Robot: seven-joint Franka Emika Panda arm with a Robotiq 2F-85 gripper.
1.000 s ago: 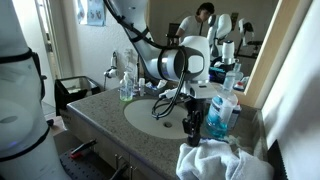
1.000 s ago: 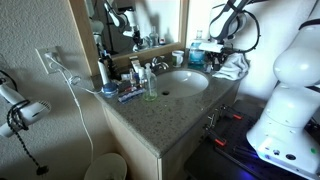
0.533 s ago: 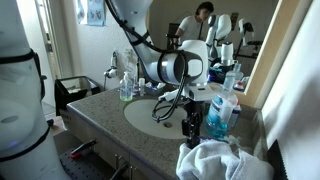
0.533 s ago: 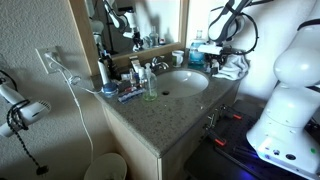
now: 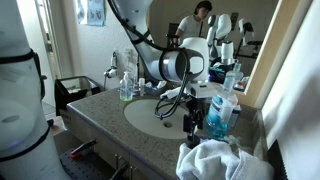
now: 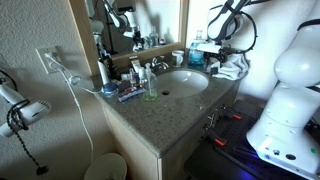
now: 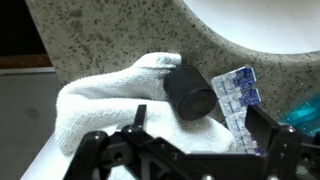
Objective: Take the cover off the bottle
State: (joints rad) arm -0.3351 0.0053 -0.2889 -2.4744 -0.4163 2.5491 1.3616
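In the wrist view the black round cover [image 7: 190, 90] lies on its side on a white towel [image 7: 110, 90], next to a blue-and-white packet [image 7: 235, 95]. My gripper [image 7: 200, 115] hangs just above it, open. One finger stands on each side and neither touches the cover. In an exterior view the gripper [image 5: 191, 127] points down at the counter's right end, beside a bottle of blue liquid [image 5: 222, 112]. The other exterior view shows the gripper [image 6: 222, 55] small and far off, over the towel [image 6: 233, 68].
The round sink basin [image 5: 150, 115] is set in a speckled stone counter [image 5: 100, 115], with soap bottles [image 5: 126, 86] by the mirror. Toiletries [image 6: 135, 80] and a green bottle [image 6: 151, 88] crowd the far side. A hairdryer [image 6: 15, 110] hangs on the wall.
My jaws have spread from half open to open. The black cover now lies free on the towel. The arm has hardly moved.
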